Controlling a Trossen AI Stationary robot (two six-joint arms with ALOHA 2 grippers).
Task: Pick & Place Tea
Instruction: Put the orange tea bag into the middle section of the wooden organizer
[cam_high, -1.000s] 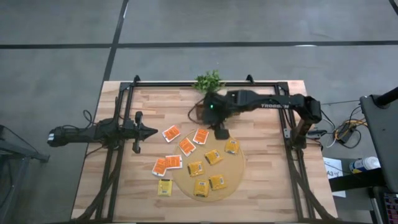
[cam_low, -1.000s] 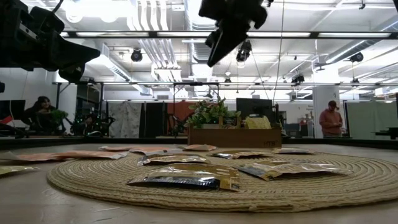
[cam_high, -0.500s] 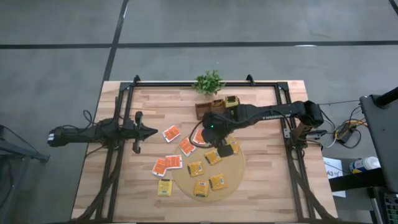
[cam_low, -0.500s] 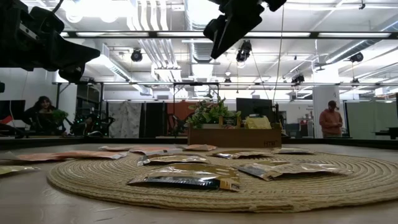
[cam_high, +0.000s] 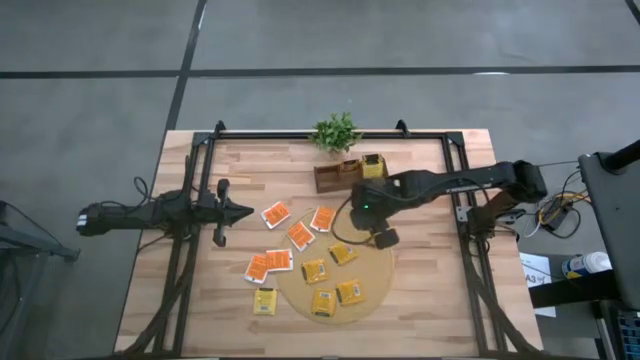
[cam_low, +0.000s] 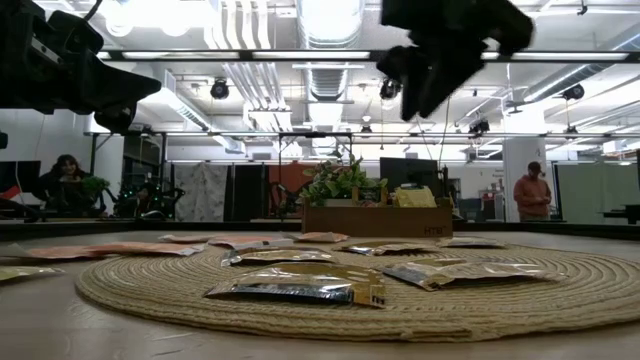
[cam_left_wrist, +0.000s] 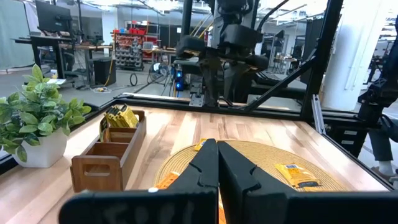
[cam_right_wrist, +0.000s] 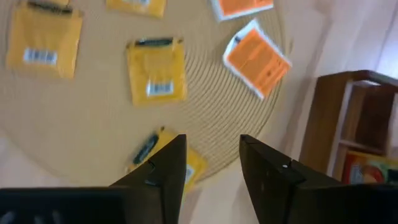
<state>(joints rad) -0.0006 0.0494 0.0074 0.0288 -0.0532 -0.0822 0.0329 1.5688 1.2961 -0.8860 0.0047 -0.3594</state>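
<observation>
Hanging above the right rim of the round woven mat (cam_high: 375, 272), the right gripper (cam_high: 384, 238) has its two fingers parted with nothing between them; the right wrist view shows a yellow packet (cam_right_wrist: 166, 163) on the mat directly under that gap, part hidden by the fingers. Left gripper (cam_high: 243, 211) rests over bare wood at the table's left side, fingers pressed together, well apart from the mat.

Open room: the table (cam_high: 430, 300) is bare along its right strip between the mat and the black frame rail (cam_high: 462, 215), and along the near edge. At the far edge stand a wooden box (cam_high: 345, 173) and a small green plant (cam_high: 336, 131), close behind the right arm.

Tea: small flat square packets. Yellow ones with a dark mark, e.g. (cam_high: 349, 292), lie scattered on the mat; one yellow packet (cam_high: 264, 301) sits off the mat on the wood, just beside its left rim. Orange-red packets with white edging, e.g. (cam_high: 275, 214), spread to the mat's left, some overlapping its rim. In the low view they lie flat.
</observation>
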